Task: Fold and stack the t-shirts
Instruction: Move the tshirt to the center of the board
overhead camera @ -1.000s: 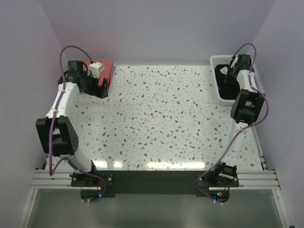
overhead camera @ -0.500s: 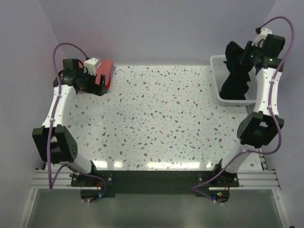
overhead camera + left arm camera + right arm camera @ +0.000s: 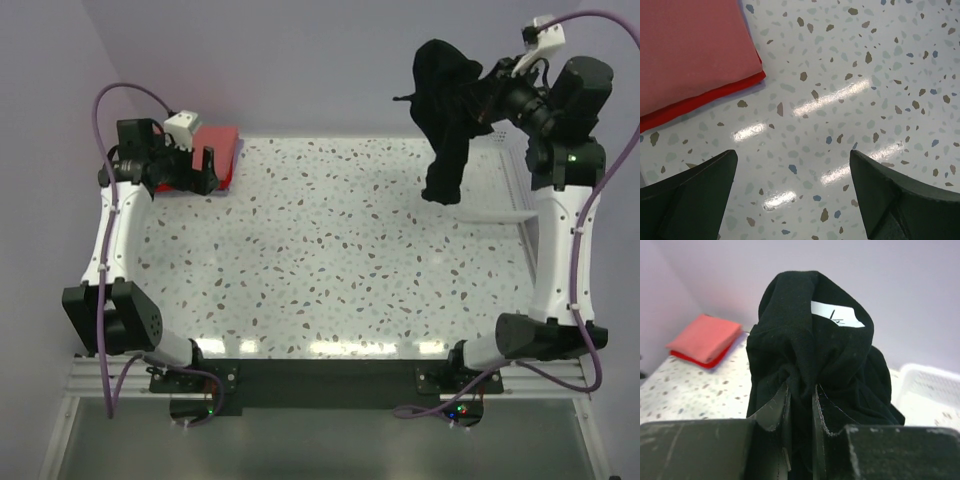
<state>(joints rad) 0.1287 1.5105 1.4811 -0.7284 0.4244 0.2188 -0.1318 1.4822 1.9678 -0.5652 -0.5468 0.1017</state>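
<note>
I judge this the fetching step: the right claw (image 3: 480, 95) pinches the black t-shirt (image 3: 445, 125), which dangles bunched above the worktop (image 3: 340, 260) at its far right; the left claw (image 3: 792, 200) gapes empty near the folded coral-red t-shirts (image 3: 222, 146); next, the shirt needs spreading flat mid-worktop.

The black t-shirt (image 3: 448, 100) in the upper right has a white label (image 3: 837, 316). The folded t-shirts (image 3: 222, 146), upper left, are coral-pink above, brighter red below. The surface (image 3: 330, 260) is white with grey, brown and bluish speckles; the basket (image 3: 935, 386) is white.
</note>
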